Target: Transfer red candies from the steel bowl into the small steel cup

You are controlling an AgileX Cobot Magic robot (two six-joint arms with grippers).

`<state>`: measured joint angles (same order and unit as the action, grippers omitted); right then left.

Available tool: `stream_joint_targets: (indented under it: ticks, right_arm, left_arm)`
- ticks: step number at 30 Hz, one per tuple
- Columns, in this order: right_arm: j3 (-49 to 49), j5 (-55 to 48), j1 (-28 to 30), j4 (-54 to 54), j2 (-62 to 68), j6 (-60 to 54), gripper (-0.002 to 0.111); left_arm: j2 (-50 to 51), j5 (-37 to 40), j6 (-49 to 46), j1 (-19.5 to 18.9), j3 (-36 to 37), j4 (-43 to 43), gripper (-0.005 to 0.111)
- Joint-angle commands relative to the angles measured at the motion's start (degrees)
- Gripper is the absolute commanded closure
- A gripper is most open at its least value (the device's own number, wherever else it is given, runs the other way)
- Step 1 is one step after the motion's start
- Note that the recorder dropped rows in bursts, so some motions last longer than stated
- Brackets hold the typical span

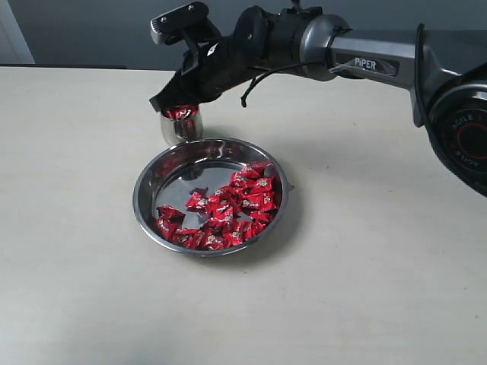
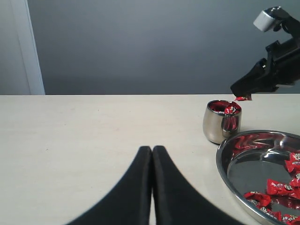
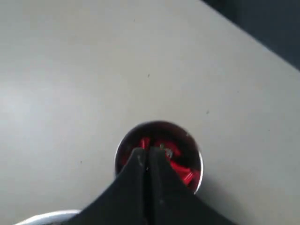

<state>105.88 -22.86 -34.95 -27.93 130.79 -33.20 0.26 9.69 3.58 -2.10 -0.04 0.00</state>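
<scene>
The steel bowl sits mid-table with many red candies heaped on its near and right side. Just behind its left rim stands the small steel cup, holding several red candies. My right gripper hangs directly over the cup's mouth, jaws shut. In the left wrist view a small red candy shows at its tip, just above the cup. My left gripper is shut and empty, high over bare table to the left of the bowl.
The table is pale beige and bare around the bowl and cup. A grey wall runs behind its far edge. The right arm reaches in from the upper right, above the table.
</scene>
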Motion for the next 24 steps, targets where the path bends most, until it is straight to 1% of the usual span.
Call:
stream_joint_targets:
  ticks: [1,7,18,20,24]
  right_arm:
    - [0.23,6.37,0.29,-4.62,-0.09,-0.01,0.109]
    - [0.23,12.82,-0.17,-10.37,2.8,-0.01,0.109]
    - [0.23,14.03,-0.55,-11.8,5.45,-0.44,0.109]
    - [0.23,13.73,-0.55,-11.8,5.45,-0.86,0.105]
    - [0.23,13.51,-0.55,-11.8,5.45,-2.2,0.092]
  left_arm:
    - [-0.26,-0.34,0.25,-0.07,0.04,0.0,0.106]
    - [-0.26,-0.34,0.25,-0.07,0.04,0.0,0.106]
    - [-0.26,-0.34,0.25,-0.07,0.04,0.0,0.106]
    - [-0.26,-0.34,0.25,-0.07,0.04,0.0,0.106]
    - [-0.26,-0.34,0.25,-0.07,0.04,0.0,0.106]
